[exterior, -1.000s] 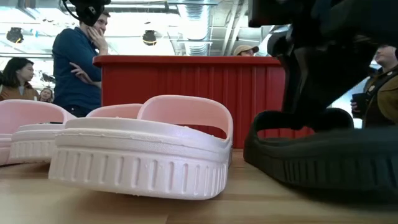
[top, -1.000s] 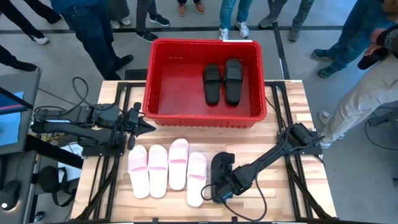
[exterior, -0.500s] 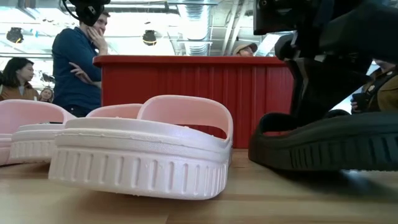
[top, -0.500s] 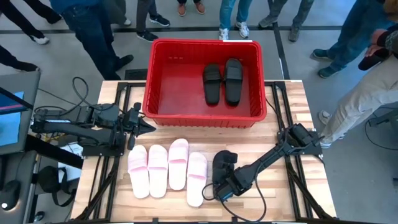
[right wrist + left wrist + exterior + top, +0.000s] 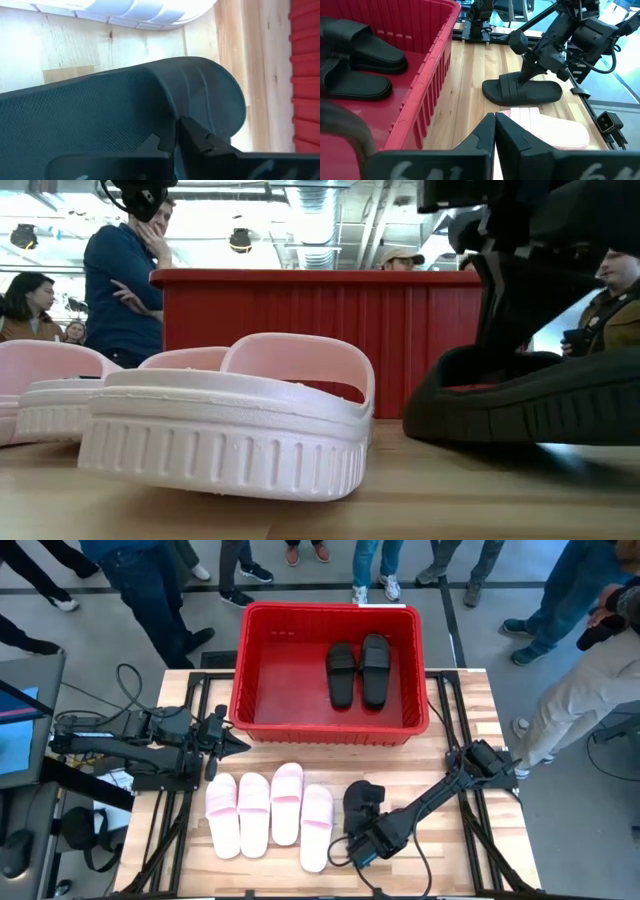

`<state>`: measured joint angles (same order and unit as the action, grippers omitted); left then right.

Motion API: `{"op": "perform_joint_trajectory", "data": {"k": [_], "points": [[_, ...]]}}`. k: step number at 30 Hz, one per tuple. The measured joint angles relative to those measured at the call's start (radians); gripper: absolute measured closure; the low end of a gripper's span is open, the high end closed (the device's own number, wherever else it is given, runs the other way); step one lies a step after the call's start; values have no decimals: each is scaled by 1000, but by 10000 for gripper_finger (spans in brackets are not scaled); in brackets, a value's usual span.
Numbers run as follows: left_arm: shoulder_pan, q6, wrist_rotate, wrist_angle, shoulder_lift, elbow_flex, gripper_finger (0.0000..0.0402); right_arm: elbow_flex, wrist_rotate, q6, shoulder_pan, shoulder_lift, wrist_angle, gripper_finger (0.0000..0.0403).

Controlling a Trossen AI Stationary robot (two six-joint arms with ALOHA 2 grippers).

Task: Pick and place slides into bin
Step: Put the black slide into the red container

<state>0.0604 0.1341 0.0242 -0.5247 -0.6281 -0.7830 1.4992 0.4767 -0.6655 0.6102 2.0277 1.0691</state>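
Two black slides lie in the bin at twelve o'clock. My right gripper is pinched tight on the third black slide; I'd lift it level, clearing the rim. That arm reaches low toward five o'clock. The left gripper waits closed and empty at nine.

pink slides: 4 on table | black slides: 2 in bin, 1 on table = 3 | red bin: 1 | robot arms: 2
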Motion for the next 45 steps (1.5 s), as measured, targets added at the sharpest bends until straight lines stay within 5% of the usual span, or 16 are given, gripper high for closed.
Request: {"op": "perform_joint_trajectory", "data": {"k": [45], "points": [[0,-8,0,2,0,0,401,143,93,-112,47,-158,199,403]]}}
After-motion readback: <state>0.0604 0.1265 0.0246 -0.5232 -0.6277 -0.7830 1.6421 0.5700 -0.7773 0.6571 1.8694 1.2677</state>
